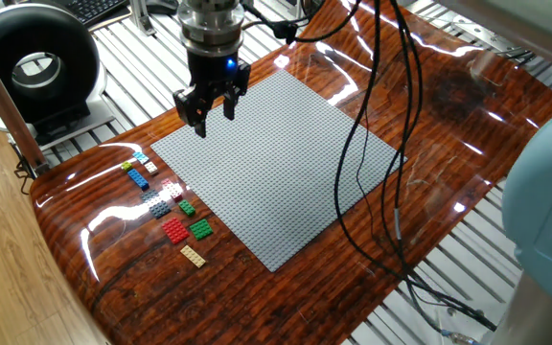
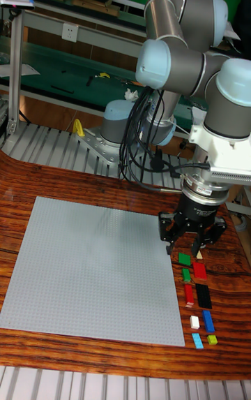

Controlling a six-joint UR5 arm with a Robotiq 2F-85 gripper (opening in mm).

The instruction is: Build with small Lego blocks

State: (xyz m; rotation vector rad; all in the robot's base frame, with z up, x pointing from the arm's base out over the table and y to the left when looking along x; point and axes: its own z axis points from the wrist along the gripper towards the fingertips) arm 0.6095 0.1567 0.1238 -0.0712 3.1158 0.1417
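Here the jaws stand wide open and empty above the baseplate [image 1: 276, 163], near the small Lego blocks [image 1: 166, 201].

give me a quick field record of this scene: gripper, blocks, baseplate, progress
gripper: gripper open, empty, above the baseplate's corner near the blocks
blocks: small Lego blocks lie loose in a cluster on the wooden table, beside the baseplate's edge; red, green, blue, tan, cyan and yellow-green visible
baseplate: grey baseplate flat on the table, no blocks on it
progress: nothing built yet
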